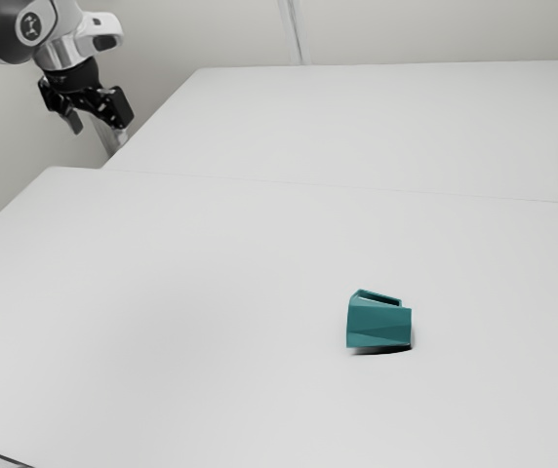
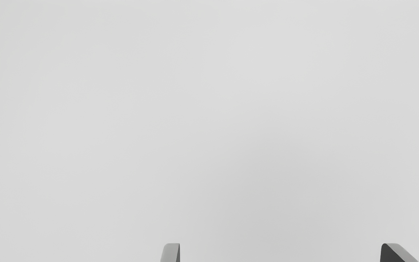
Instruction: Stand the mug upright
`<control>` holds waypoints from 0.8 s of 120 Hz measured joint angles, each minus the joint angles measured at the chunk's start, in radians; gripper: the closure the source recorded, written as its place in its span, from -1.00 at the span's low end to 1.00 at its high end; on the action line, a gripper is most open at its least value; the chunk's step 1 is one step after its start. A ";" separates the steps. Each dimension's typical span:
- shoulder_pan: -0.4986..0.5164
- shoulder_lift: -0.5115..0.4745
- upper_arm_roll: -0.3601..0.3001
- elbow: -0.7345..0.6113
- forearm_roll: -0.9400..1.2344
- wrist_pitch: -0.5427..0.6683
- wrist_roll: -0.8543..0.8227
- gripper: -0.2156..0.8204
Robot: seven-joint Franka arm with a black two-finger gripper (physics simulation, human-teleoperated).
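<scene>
Tabletop (image 1: pixel 181 283) lies below the black two-finger gripper (image 2: pixel 283 251), spread wide and empty. Well apart from it, the teal faceted mug (image 1: pixel 378 327) rests on its side; likely light, stiff and slick, perhaps brittle, it invites a gentle pinch across its upturned handle (image 1: pixel 380 295).

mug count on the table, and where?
1. The teal mug is on the near white table, a bit toward the exterior view's right, away from the open claw. Anything small directly behind it would be hidden.
</scene>
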 joint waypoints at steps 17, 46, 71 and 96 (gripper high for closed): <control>0.000 -0.003 -0.005 -0.008 -0.002 0.017 0.021 -0.58; 0.002 0.042 -0.019 -0.044 -0.057 0.044 0.046 -0.58; 0.007 0.161 -0.017 -0.107 -0.370 0.092 0.055 -0.58; 0.007 0.203 -0.021 -0.288 -0.681 0.165 0.047 -0.58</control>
